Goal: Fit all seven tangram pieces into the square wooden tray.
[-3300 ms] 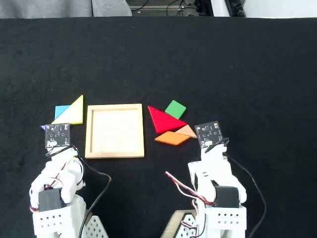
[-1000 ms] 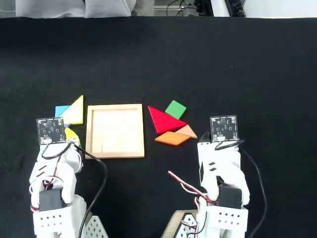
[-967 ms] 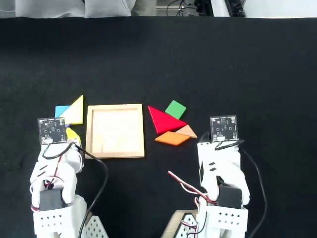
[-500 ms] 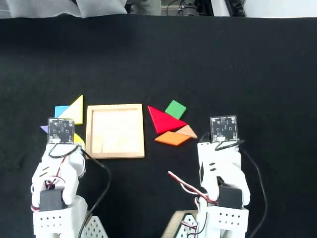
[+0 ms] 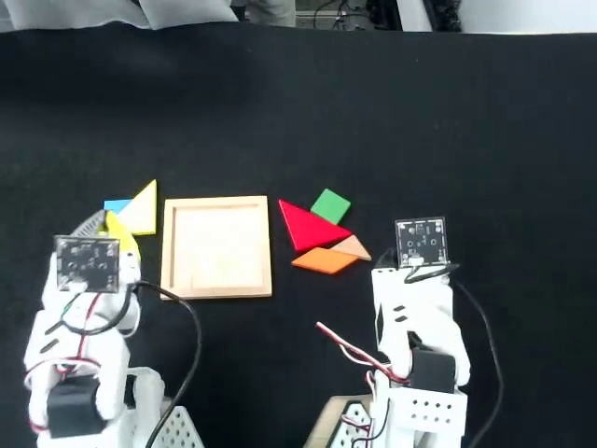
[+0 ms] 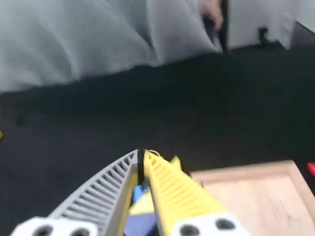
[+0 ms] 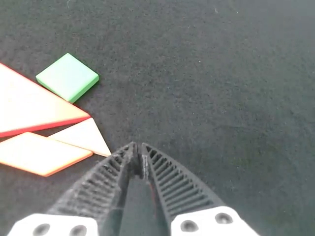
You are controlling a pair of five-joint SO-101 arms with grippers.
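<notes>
Around the middle of the table, the left gripper (image 6: 141, 156), pressed together, hangs over the yellow triangle (image 5: 145, 211) beside the wooden tray (image 5: 216, 201); the right gripper (image 7: 138, 158), also closed, sits by the cream triangle (image 7: 84, 136).

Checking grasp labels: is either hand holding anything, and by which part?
Nothing in the right hand. The left hand is shut too, with nothing in it.

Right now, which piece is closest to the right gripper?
The small tan triangle, its corner just off the right gripper; the orange piece, red triangle and green square lie farther.
</notes>
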